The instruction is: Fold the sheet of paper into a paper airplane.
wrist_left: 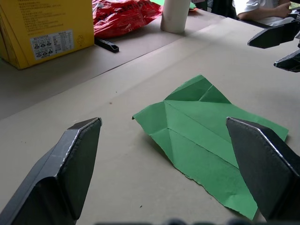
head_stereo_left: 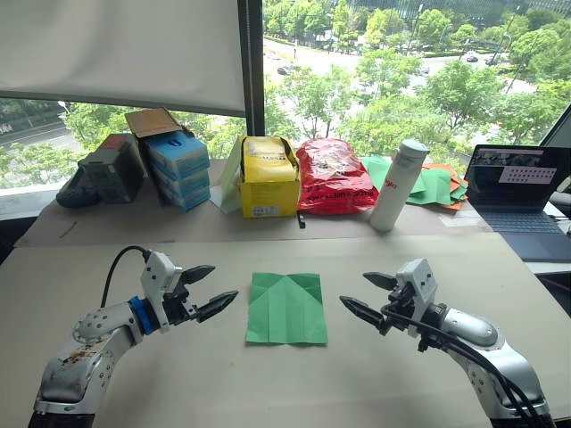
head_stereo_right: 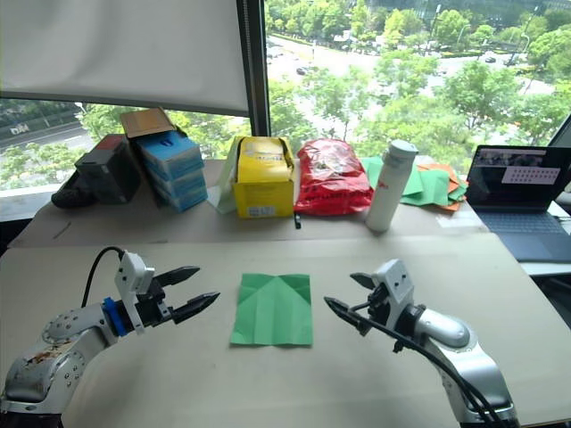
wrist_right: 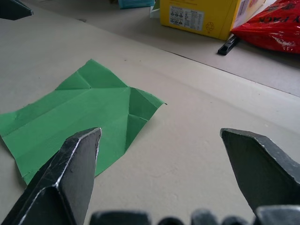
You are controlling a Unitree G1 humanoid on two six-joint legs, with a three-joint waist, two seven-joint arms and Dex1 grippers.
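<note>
Paper first: the sheet of paper [head_stereo_left: 286, 308] lies flat on the table [head_stereo_left: 268, 383], midway between my two claws and touching neither. Its far end carries two diagonal creases, so the nose step looks begun, though the top corners lie opened out, not folded in. The rest of the sheet is still a plain rectangle; its near edge looks a little ragged in my left wrist view.

My left gripper [head_stereo_left: 207, 290] hovers just beside the sheet's left edge, fingers spread apart and holding nothing. My right gripper [head_stereo_left: 368, 295] hovers near the right edge, likewise spread and empty.

I judge the job to be at an early stage. What is left: folding the top corners in for the nose, folding the body in half along the centre line, and turning down both wings. No narrow wedge shape exists yet.

Well behind, along the window, stand a yellow box [head_stereo_left: 268, 176], a red bag [head_stereo_left: 334, 176] and a white bottle [head_stereo_left: 398, 185], clear of my work.
</note>
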